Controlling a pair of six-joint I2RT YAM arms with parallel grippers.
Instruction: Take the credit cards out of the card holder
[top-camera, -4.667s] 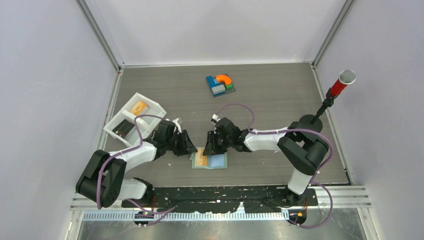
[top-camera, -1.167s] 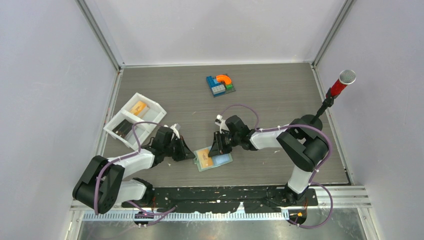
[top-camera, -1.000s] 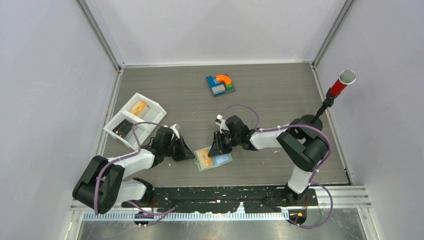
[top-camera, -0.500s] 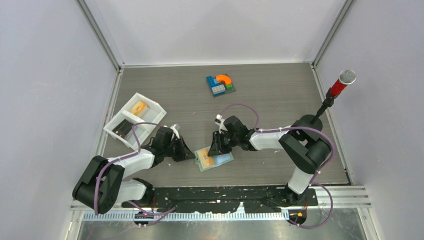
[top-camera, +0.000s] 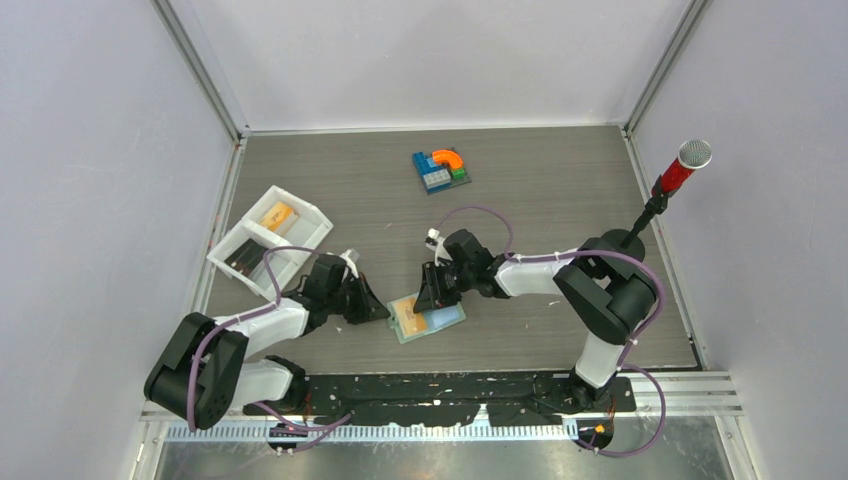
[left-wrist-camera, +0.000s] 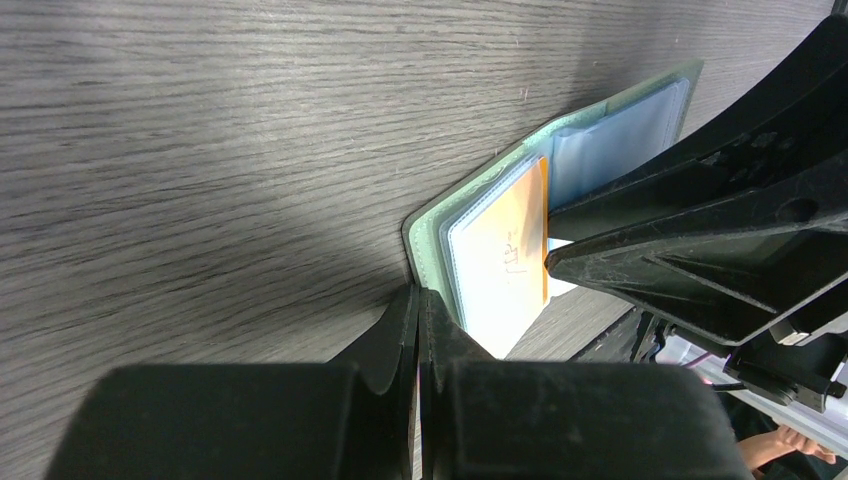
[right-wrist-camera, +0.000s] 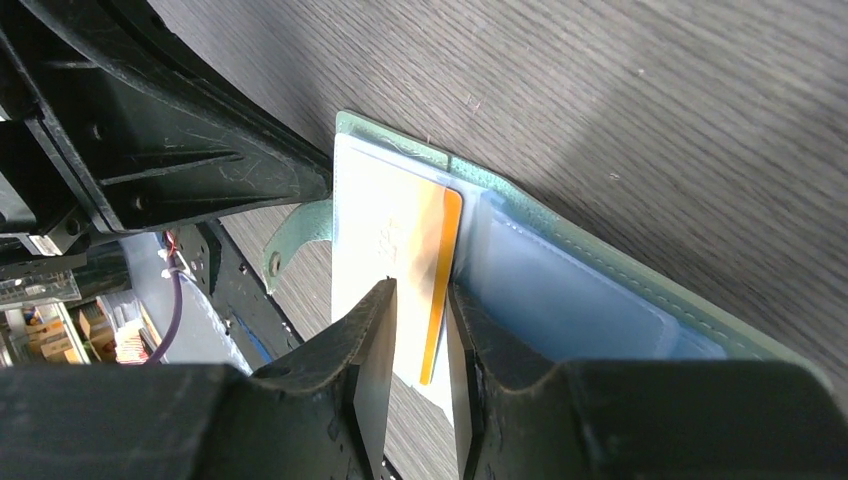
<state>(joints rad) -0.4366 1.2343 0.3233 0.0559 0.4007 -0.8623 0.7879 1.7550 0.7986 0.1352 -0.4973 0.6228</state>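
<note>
The card holder (top-camera: 441, 320) lies open on the tabletop (top-camera: 560, 190) between the two grippers, with an orange credit card (right-wrist-camera: 425, 235) in its left sleeve page. It is now skewed counter-clockwise, where some seconds ago it sat square to the near edge; it shows no shift over the last second. Left gripper (left-wrist-camera: 419, 295) clenched on nothing, tips at the holder's left edge; right gripper (right-wrist-camera: 418, 292) narrowly parted, tips straddling the card's inner edge with no grasp seen, and moved slightly left.
</note>
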